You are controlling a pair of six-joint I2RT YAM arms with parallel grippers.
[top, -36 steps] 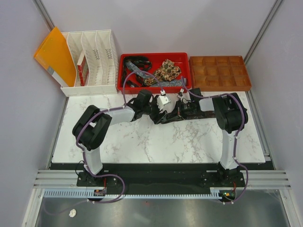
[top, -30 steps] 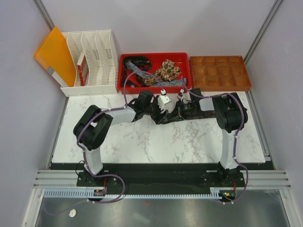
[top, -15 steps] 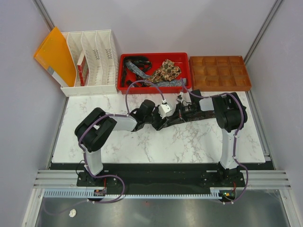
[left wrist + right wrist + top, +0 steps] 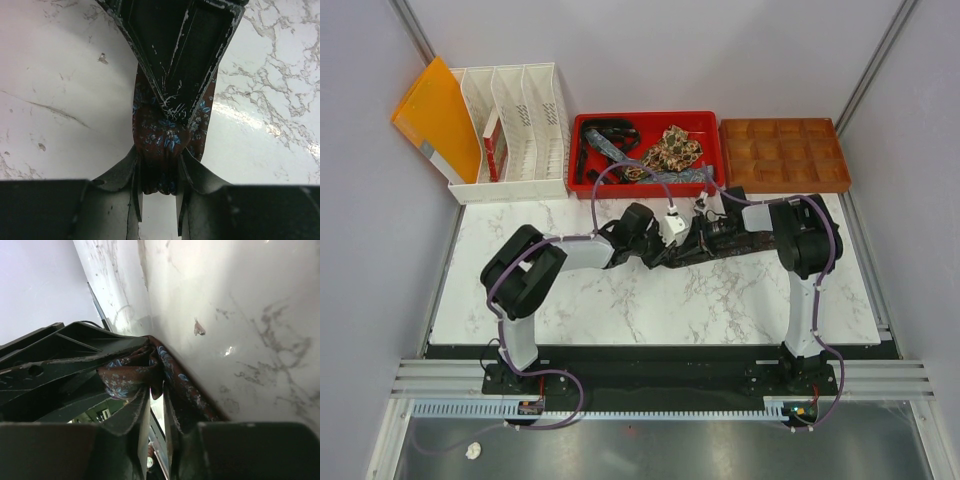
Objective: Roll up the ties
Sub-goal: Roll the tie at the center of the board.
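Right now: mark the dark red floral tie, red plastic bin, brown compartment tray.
dark red floral tie (image 4: 166, 137): left wrist view, bunched fabric above the fingers.
red plastic bin (image 4: 645, 115): top external view, far rim.
brown compartment tray (image 4: 785, 155): top external view, middle of the grid.

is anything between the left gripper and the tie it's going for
Nothing visible does. The left gripper is closed on the tie itself, with the fabric bunched between its fingers just above the table.
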